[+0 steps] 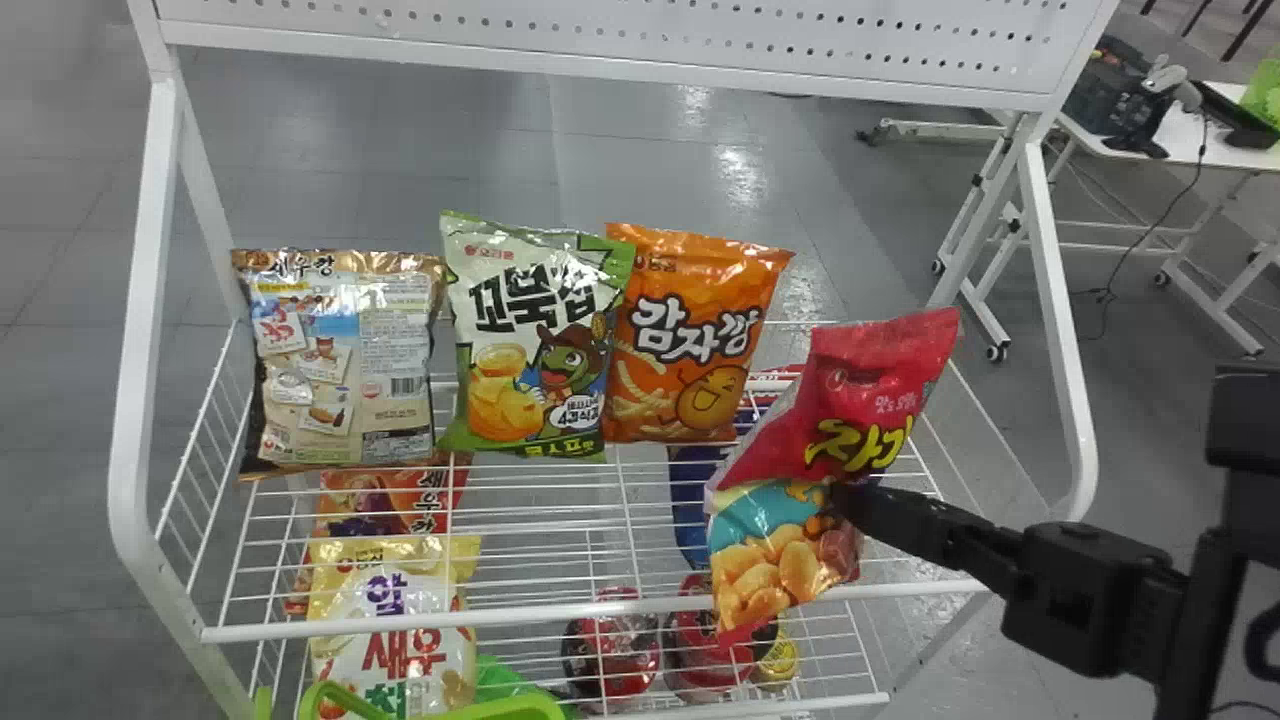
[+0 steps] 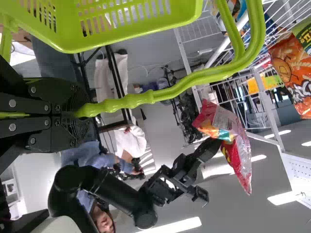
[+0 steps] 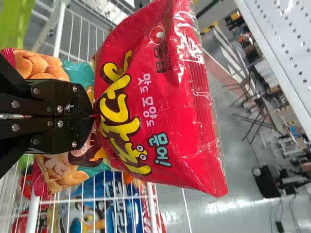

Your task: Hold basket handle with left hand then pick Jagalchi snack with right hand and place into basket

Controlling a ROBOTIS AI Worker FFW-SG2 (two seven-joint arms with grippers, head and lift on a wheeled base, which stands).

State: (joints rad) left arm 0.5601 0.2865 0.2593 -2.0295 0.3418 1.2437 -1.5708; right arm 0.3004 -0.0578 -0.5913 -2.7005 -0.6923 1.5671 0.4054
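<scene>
In the head view my right gripper (image 1: 850,497) is closed on the middle of the red Jagalchi snack bag (image 1: 765,550), which hangs tilted at the rack's front right edge. The right wrist view has the gripper (image 3: 95,116) pinching the Jagalchi snack (image 3: 160,97), the bag creased around the fingertips. At the bottom left of the head view, the green basket's handle (image 1: 500,709) shows. In the left wrist view my left gripper (image 2: 80,110) is shut on the basket handle (image 2: 187,87), with the green basket (image 2: 131,26) beside it.
A white wire rack (image 1: 540,618) holds a silver-brown bag (image 1: 345,370), a green bag (image 1: 530,350) and an orange bag (image 1: 685,350) on its upper shelf. Lower down are a yellow bag (image 1: 390,600) and red round packs (image 1: 612,650). A perforated white panel (image 1: 620,40) spans the rack's top.
</scene>
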